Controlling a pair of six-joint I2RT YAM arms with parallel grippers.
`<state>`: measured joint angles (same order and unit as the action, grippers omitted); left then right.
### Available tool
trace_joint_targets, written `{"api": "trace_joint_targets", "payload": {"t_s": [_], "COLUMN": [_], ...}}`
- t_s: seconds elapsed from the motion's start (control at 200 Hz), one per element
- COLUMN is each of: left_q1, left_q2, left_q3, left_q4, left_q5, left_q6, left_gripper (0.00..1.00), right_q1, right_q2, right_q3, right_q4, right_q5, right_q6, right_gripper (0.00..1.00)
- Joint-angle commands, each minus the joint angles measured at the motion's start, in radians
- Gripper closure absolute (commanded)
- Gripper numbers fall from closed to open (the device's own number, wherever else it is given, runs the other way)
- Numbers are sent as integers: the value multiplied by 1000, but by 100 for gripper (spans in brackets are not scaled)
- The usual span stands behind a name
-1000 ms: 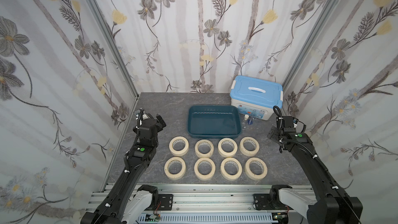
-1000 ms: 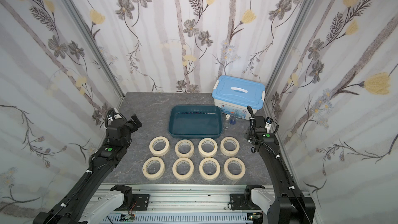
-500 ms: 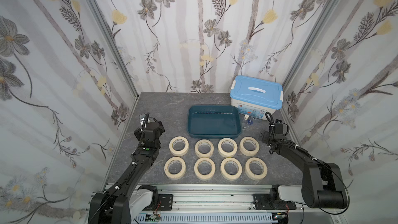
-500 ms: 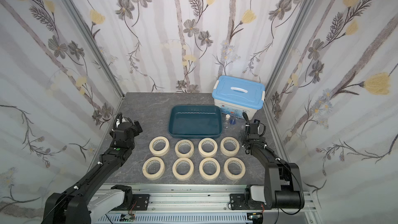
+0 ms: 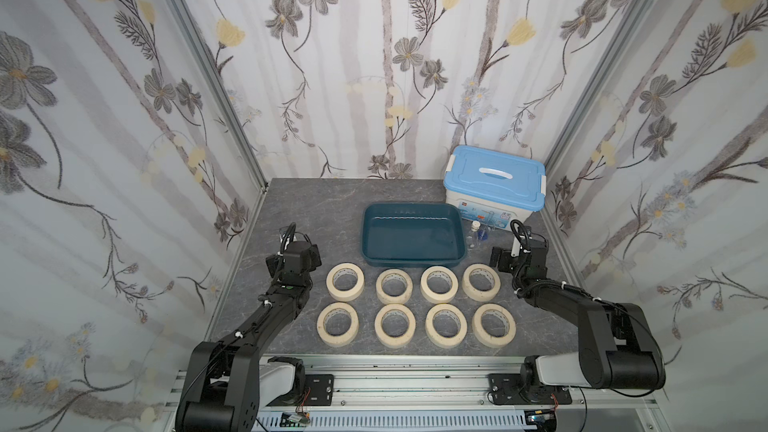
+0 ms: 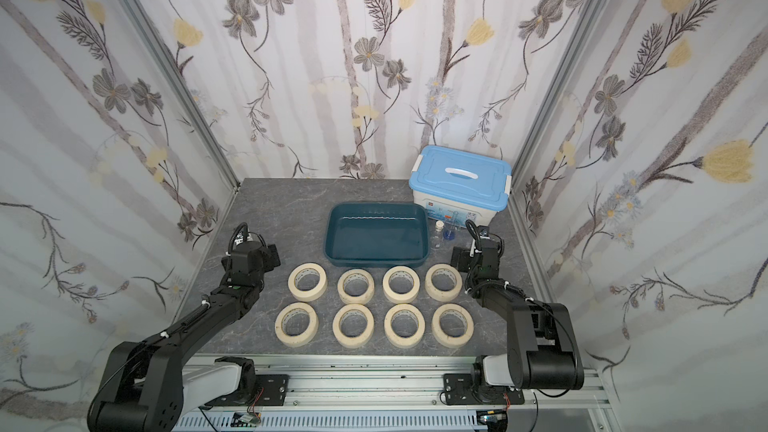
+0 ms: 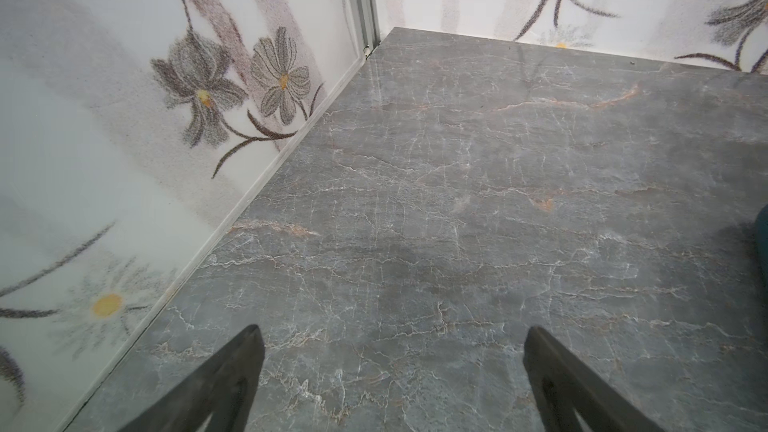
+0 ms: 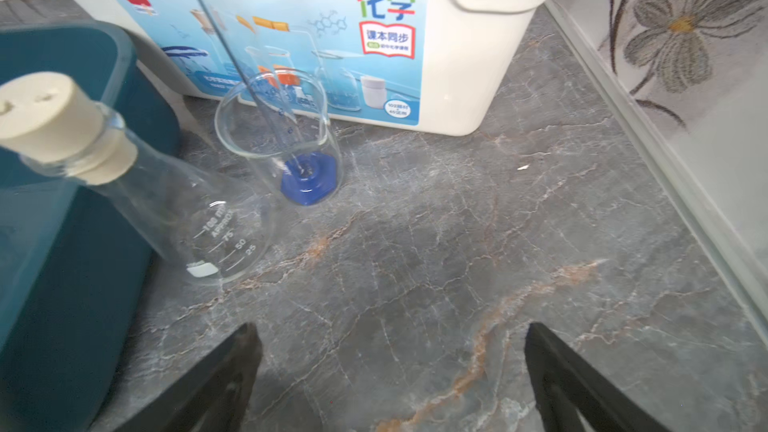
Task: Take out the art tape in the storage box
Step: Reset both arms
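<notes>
**Desk:** Where was the tape when you paused?

**Me:** All eight rolls of art tape [image 5: 395, 342] lay flat on the table [image 5: 316, 205] in two rows of four, at six o'clock from the storage box [image 5: 411, 234]. None was touching the box. In both top views the box looked empty, so I judged the job finished.

**Desk:** And the grippers?

**Me:** Both were released and carrying nothing. The left gripper [image 7: 392, 338] sat at nine o'clock from the rolls with its jaws spread wide over bare table. The right gripper [image 8: 392, 334] sat at three o'clock from them, spread just as wide.

**Desk:** So what worried you?

**Me:** The glass. A corked flask [image 8: 166, 209] and a beaker [image 8: 278, 139] with a glass tube leaning in it stood at three o'clock from the box, near the right gripper and straight ahead of it. I couldn't tell whether the flask touched the box. Behind them, at one o'clock, was the white bin [image 8: 457, 56]. Any forward nudge of that arm could have tipped the flask or beaker, and glass rolls and breaks.

**Desk:** Anything else?

**Me:** The right arm lay close to the end rolls. A careless swing inward could have shoved one out of line.
</notes>
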<state>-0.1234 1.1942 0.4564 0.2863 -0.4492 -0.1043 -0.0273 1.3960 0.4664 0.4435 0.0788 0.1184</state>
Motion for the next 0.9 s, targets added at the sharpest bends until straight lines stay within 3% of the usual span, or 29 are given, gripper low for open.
{"api": "trace_joint_targets", "payload": {"t_s": [0.0, 0.165, 0.595, 0.759, 0.829, 0.894], "left_q1": [4, 6, 8, 11, 11, 27], "left_q2": [29, 110, 172, 258, 295, 297], "left_q3": [-30, -56, -87, -112, -130, -134], "left_q4": [157, 258, 458, 608, 682, 684], "left_q5": [43, 108, 213, 221, 230, 253], "left_q6": [43, 78, 159, 158, 163, 147], "left_gripper": [0, 0, 0, 0, 0, 0], "right_q1": [-3, -16, 15, 44, 46, 46], "right_q2": [-16, -38, -28, 94, 51, 77], "right_q3": [-44, -129, -164, -200, -177, -169], "right_q4": [190, 329, 410, 599, 488, 515], "right_q5": [-82, -142, -172, -135, -127, -126], "right_q6": [-27, -37, -89, -107, -108, -105], "right_gripper": [0, 0, 0, 0, 0, 0]}}
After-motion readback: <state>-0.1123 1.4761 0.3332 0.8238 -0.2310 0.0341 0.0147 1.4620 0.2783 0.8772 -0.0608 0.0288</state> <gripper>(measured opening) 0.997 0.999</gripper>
